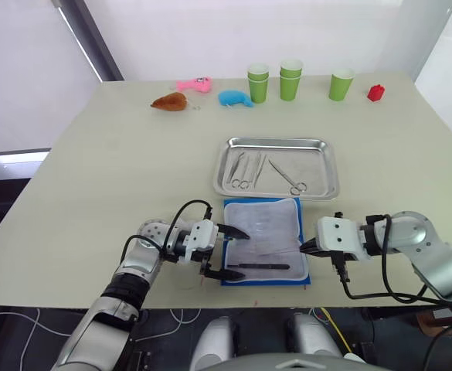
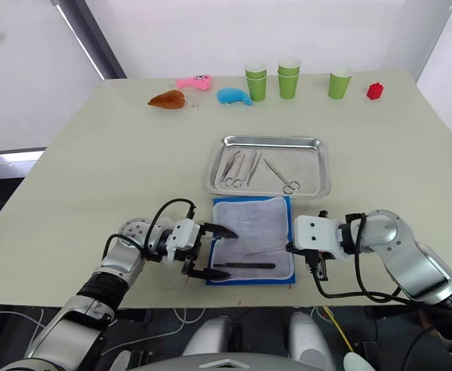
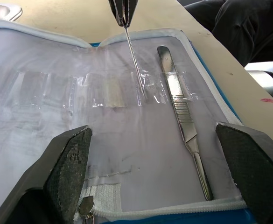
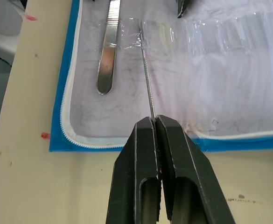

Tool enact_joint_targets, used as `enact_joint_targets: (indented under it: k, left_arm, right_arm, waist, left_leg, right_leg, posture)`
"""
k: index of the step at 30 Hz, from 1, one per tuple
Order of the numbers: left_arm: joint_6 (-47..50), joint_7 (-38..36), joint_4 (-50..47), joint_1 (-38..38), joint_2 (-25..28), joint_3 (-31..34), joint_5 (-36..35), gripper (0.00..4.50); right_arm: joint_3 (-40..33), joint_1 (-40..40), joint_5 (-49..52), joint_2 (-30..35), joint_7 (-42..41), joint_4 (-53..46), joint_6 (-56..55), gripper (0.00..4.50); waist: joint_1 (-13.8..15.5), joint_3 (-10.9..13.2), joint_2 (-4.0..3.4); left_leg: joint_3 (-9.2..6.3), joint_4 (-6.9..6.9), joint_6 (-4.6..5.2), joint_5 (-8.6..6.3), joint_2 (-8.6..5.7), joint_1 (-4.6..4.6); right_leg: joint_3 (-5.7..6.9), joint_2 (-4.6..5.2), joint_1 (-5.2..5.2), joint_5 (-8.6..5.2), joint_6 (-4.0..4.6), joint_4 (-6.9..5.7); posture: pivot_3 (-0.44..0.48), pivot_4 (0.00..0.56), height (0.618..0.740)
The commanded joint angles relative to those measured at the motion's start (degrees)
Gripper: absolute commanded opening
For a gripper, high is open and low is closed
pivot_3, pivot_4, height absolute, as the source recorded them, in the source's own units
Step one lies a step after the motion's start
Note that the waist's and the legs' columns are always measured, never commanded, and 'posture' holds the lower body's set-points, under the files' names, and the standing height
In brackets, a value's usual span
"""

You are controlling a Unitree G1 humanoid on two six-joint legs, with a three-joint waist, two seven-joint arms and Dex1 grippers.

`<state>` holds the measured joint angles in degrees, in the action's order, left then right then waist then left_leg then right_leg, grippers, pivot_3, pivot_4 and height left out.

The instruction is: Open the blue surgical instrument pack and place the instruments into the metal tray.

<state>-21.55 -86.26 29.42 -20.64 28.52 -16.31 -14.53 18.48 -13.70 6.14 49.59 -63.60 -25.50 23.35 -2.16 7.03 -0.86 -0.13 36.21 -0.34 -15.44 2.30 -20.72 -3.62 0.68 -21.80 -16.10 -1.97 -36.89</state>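
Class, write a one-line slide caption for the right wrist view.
Right pincer shut on a thin probe, drawing it from the open pack beside a flat handle.

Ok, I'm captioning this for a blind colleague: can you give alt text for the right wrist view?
The right gripper is shut on a thin metal probe lying across the opened blue surgical instrument pack, its far tip under a clear plastic strap. A flat silvery handle lies beside it on the pale lining.
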Motion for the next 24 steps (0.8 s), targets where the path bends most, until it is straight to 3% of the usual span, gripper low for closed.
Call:
enact_joint_targets:
  k: [1, 13, 16, 24]
  left_arm:
    - [3.02, 1.17, 6.98, 4.86, -0.45, -4.93, 7.06, 4.50]
    - [2.88, 1.02, 7.55, 4.28, -0.78, -4.83, 7.36, 4.50]
    - [2.89, 1.02, 7.62, 4.28, -0.82, -4.80, 7.35, 4.50]
    - [2.99, 1.34, 7.42, 4.58, -1.09, -4.81, 7.32, 4.50]
  right_arm:
    - [-3.88, 1.67, 0.93, 2.11, -0.55, -1.10, -2.87, 0.03]
    - [-15.48, 8.49, 9.54, 6.10, -3.48, -0.77, -4.14, 0.03]
    - [-18.00, 7.94, 13.22, 4.17, -2.23, -0.73, -1.65, 0.03]
    - [-18.85, -4.76, 15.73, -8.94, 14.89, 5.57, 13.52, 0.03]
  waist:
    - [0.01, 0.00, 0.00]
    - [0.12, 0.00, -0.01]
    - [0.16, 0.00, -0.01]
    - [0.20, 0.00, -0.04]
  left_leg:
    - [0.00, 0.00, 0.00, 0.00, -0.02, 0.00]
    - [-0.05, -0.03, 0.00, 0.00, -0.14, 0.01]
    - [-0.07, -0.04, 0.00, 0.00, -0.14, -0.01]
    - [-0.09, -0.05, 0.01, 0.00, -0.16, -0.01]
  right_leg:
    - [0.01, 0.02, 0.00, -0.01, -0.01, 0.00]
    - [0.10, 0.22, 0.06, -0.08, -0.13, 0.03]
    - [0.13, 0.22, 0.07, -0.08, -0.14, 0.04]
    - [0.16, 0.25, 0.09, -0.08, -0.14, 0.04]
  posture:
    - [0.000, 0.150, 0.740]
    - [0.000, 0.150, 0.740]
    - [0.000, 0.150, 0.740]
    - [0.000, 0.150, 0.740]
